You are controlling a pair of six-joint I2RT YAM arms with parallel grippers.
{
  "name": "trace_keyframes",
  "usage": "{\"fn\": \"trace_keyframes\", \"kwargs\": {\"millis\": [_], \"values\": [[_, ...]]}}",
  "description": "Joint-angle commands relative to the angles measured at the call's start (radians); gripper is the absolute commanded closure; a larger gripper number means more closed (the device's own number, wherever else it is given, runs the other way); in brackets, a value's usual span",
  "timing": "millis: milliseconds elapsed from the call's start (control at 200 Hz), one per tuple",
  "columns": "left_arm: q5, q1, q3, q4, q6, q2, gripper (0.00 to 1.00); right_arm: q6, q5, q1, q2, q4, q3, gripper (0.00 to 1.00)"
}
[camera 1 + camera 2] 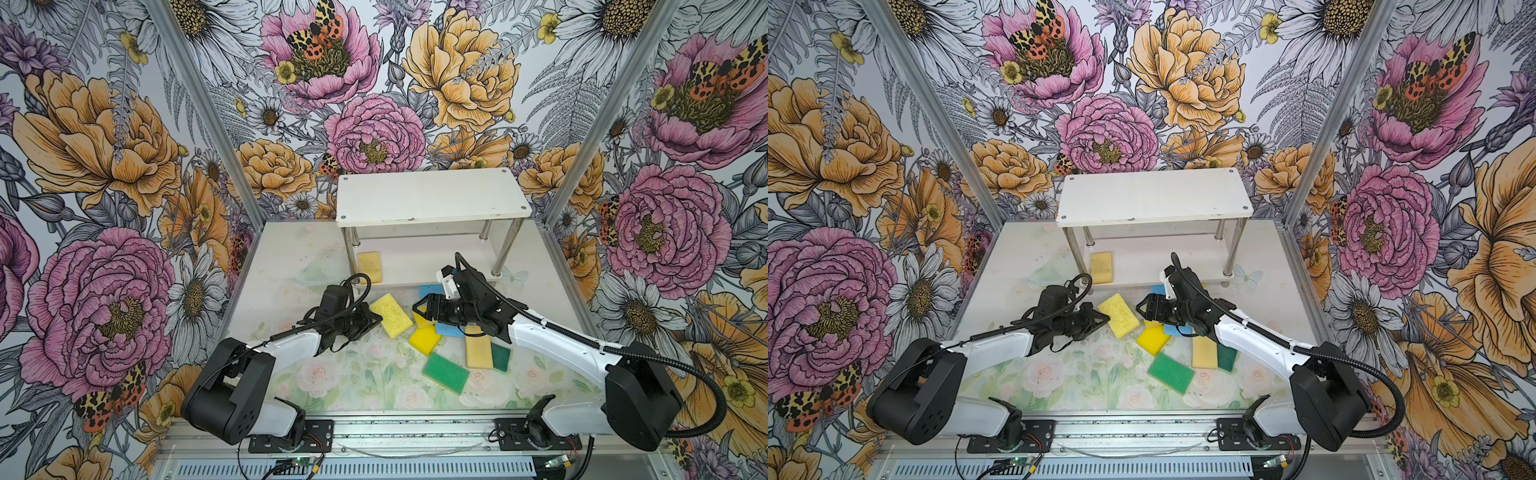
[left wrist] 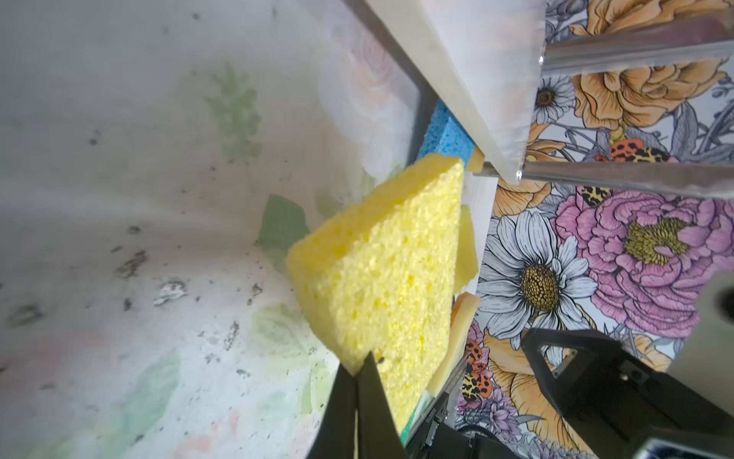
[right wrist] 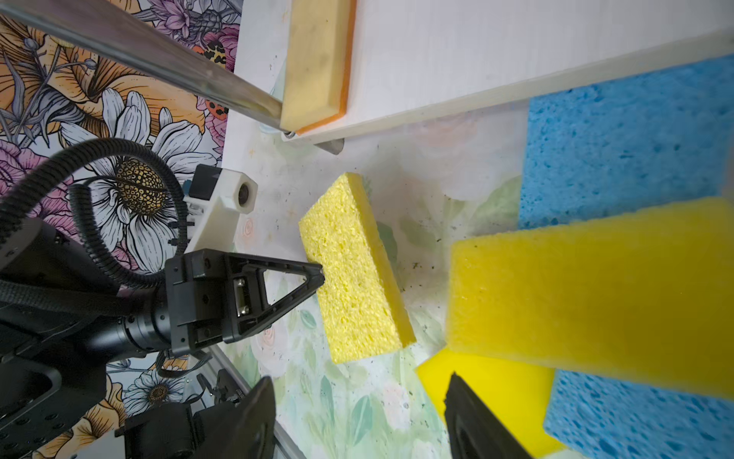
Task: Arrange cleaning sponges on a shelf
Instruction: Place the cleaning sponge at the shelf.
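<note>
Shelving barely begun: one sponge placed, one in the grip, the rest loose.

Found left pincer (image 1: 376, 319) shut tight on one edge of a pale yellow sponge (image 1: 391, 314), held tilted just in front of the shelf (image 1: 432, 195); cannot tell whether its far edge touches the table (image 1: 340, 374). Noted one tan sponge (image 1: 369, 267) lying flat at the left end of the lower board, beside a post; top board bare. Found right pincer (image 1: 419, 312) with jaws apart over a bright yellow sponge (image 3: 595, 298), clamped on nothing visible. Counted around and right of it, all on the table and some overlapping: two blue sponges (image 1: 428, 291), a second yellow sponge (image 1: 424, 340), a second tan sponge (image 1: 478, 352), two green sponges (image 1: 446, 373). Judged early: one shelved, one gripped, seven in view left to lift.
</note>
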Motion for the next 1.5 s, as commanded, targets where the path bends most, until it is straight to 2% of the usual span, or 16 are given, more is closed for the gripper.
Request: {"fn": "trace_keyframes", "kwargs": {"millis": [0,90,300,750,840,1166,1456,1471,1496], "values": [[0.079,0.01,0.063,-0.133,0.146,-0.045,1.0,-0.02,-0.065,0.009,0.012,-0.001,0.041,0.32],[0.098,0.013,0.087,-0.191,0.189,-0.071,1.0,-0.025,-0.06,0.014,0.018,-0.022,0.045,0.34],[0.17,0.033,0.106,-0.204,0.224,-0.092,1.0,-0.04,-0.06,0.026,0.025,-0.051,0.036,0.43],[0.196,0.033,0.119,-0.188,0.194,-0.119,1.0,-0.045,-0.061,0.062,0.063,-0.054,0.058,0.56],[0.198,0.032,0.121,-0.189,0.191,-0.122,1.0,-0.047,-0.064,0.071,0.071,-0.054,0.065,0.61],[0.197,0.031,0.123,-0.188,0.185,-0.126,1.0,-0.048,-0.056,0.088,0.073,-0.053,0.074,0.87],[0.201,0.03,0.115,-0.184,0.182,-0.129,1.0,-0.042,-0.028,0.101,0.066,-0.054,0.07,1.0],[0.202,0.032,0.114,-0.184,0.182,-0.13,0.98,-0.041,-0.025,0.101,0.064,-0.055,0.069,1.0],[0.202,0.033,0.113,-0.183,0.18,-0.132,0.87,-0.039,-0.019,0.101,0.059,-0.054,0.068,1.0]]}}
